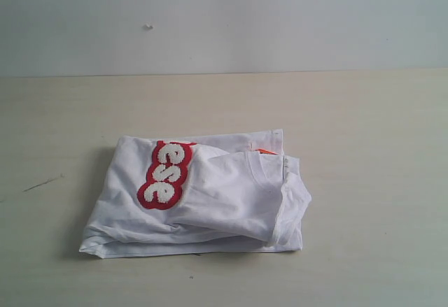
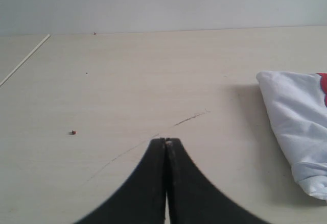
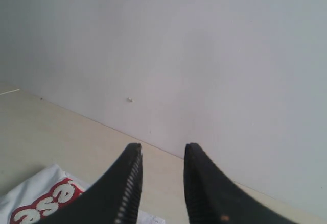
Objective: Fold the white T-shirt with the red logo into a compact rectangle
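— One white T-shirt (image 1: 210,195) is logged near the middle of the counter (image 1: 364,125), folded into a lumpy, roughly rectangular bundle. Is the red logo (image 1: 166,174) seen?

— It is noted on the bundle's upper face, toward the left side in the exterior view. Only the letters "ese" are shown; the rest is covered by a fold of fabric. The strip is run front to back rather than across.

— Collar?

— The ribbed neck is seen on the right part of the bundle. A sliver of orange tag (image 1: 266,151) is caught just beyond it at the far edge. Layered fabric edges are stacked along the near side.

— Surroundings?

— A thin dark scratch (image 1: 42,182) is recorded on the counter, well to the left of the shirt. A pale wall (image 1: 280,20) is set behind the counter, with one small speck (image 1: 148,26) marked on it.

— Arms?

— The left fingers (image 2: 156,155) are recorded pressed together with nothing between them. They are held over the counter close to the scratch, apart from the shirt's corner. The right fingers (image 3: 127,175) are held slightly spread, with a narrow gap and nothing gripped. They are aimed toward the wall, and the shirt and its logo are seen beneath them in the right wrist view.
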